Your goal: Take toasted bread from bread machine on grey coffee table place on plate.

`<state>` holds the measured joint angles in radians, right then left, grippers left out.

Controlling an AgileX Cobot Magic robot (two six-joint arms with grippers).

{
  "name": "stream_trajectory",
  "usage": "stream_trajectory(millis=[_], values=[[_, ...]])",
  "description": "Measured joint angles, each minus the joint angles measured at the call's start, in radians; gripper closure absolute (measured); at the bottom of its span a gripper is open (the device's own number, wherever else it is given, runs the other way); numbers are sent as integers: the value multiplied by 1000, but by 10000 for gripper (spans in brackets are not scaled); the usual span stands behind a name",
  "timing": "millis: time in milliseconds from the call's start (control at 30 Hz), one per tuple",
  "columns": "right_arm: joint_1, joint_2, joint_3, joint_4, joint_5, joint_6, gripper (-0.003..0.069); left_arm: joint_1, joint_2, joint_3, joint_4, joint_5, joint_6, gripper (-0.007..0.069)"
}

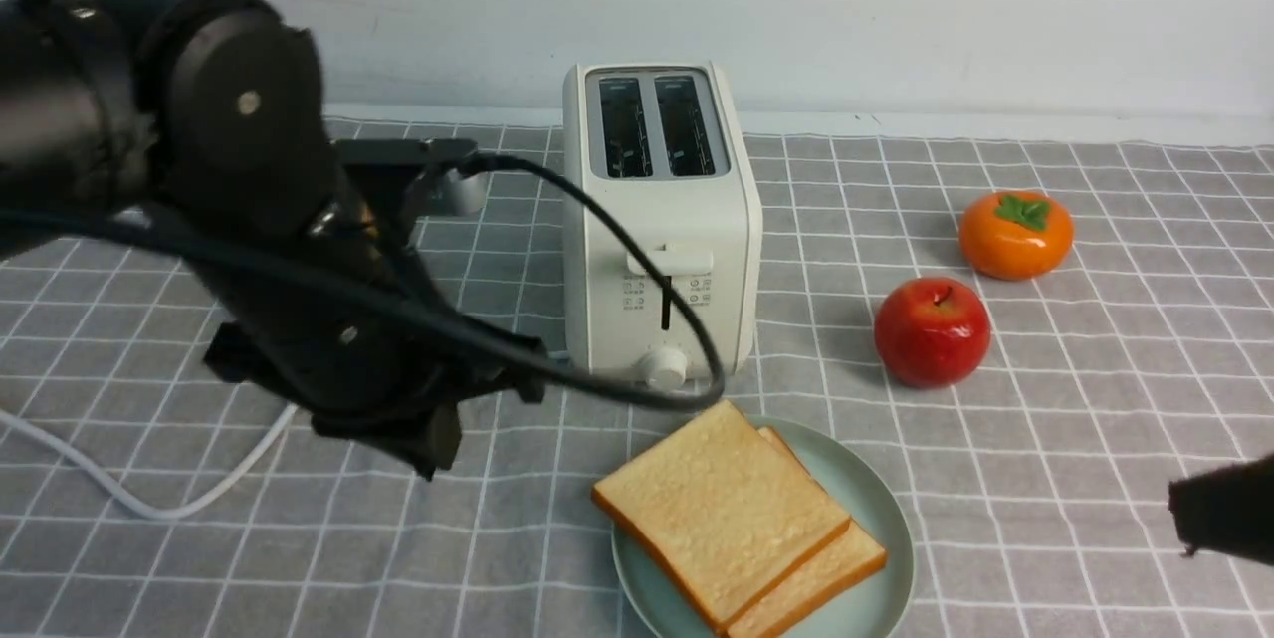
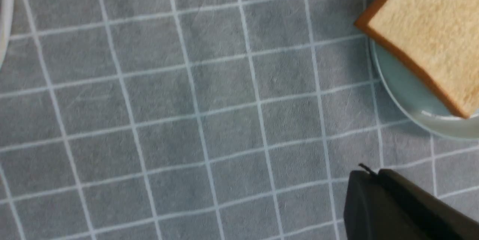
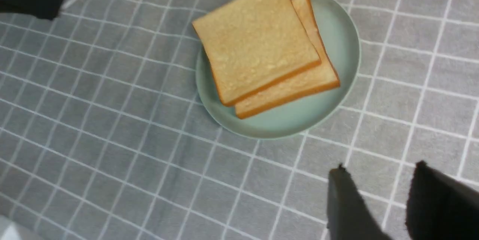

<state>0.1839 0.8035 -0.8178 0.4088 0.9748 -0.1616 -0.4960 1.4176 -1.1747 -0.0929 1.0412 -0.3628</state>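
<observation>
Here, in the front view, two slices of toasted bread (image 1: 722,509) lie stacked on the mint-green plate (image 1: 868,494), just in front of the white bread machine (image 1: 662,220), whose slots stand empty, on the grey coffee table (image 1: 1045,439). A red apple (image 1: 933,331) and an orange persimmon (image 1: 1015,235) sit to its right. In the left wrist view the left gripper (image 2: 374,176) is pressed together, holding nothing, beside the plate. In the right wrist view the right gripper (image 3: 380,174) stands spread, empty, near the plate.
</observation>
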Motion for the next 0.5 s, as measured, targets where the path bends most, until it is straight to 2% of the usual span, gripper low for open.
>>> stream_trajectory(millis=[33,67,100,133,200,267,300,367,500], values=[[0,-18,32,-22,-38,0,552,0,-40,38,0,0,-13,638],[0,-27,40,-35,-46,1,564,0,-40,47,0,0,-16,638],[0,-59,100,-79,-108,18,635,0,-111,107,-3,0,-41,638],[0,-78,145,-105,-147,30,662,0,-159,154,-8,0,-55,638],[0,-136,246,-166,-265,69,677,0,-285,272,-28,0,-90,638],[0,-186,301,-182,-317,101,678,0,-379,356,-42,-2,-121,638],[0,-193,313,-183,-325,105,678,0,-391,365,-43,-3,-125,638],[0,-282,367,-186,-369,142,678,0,-559,465,-63,-16,-184,638],[8,-407,398,-189,-405,162,676,0,-832,549,-83,-21,-231,638]])
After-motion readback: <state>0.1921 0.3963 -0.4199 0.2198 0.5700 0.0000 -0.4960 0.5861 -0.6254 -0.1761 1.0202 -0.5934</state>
